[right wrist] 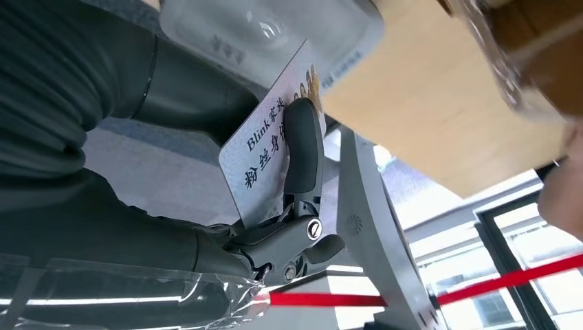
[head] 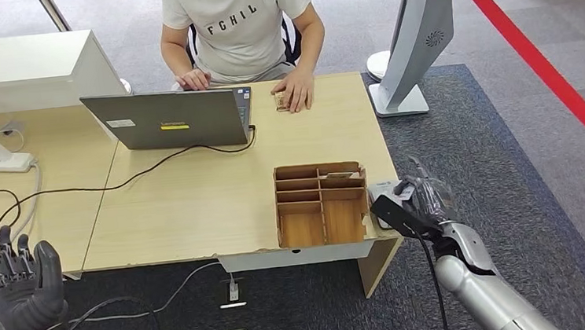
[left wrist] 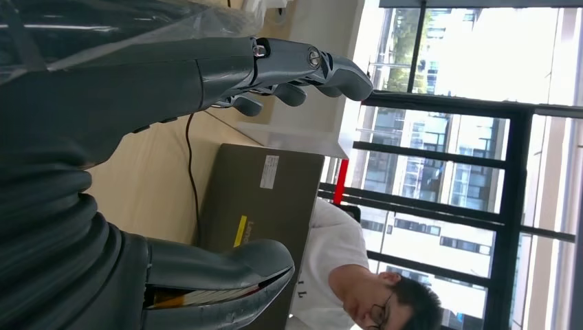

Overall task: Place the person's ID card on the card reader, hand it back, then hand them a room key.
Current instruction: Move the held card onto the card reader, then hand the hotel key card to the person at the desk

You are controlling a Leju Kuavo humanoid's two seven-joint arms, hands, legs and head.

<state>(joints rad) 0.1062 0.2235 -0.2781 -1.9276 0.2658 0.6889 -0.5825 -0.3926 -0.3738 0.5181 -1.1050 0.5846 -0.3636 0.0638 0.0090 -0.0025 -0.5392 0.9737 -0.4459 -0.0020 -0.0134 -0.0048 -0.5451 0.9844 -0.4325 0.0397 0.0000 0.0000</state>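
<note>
Wooden desk (head: 197, 196) on grey carpet, a seated person (head: 239, 27) at the far side behind an open laptop (head: 163, 120), one of their hands resting on a small object by the far edge. Right hand (head: 407, 203) at the desk's near right corner pinches the ID card (right wrist: 265, 161) between thumb and a finger, the card held near the card reader (right wrist: 275, 34) beside the brown compartmented box (head: 321, 204), whose compartments look bare. Left hand (head: 10, 274) raised off the desk's near left corner, fingers spread, holding nothing.
</note>
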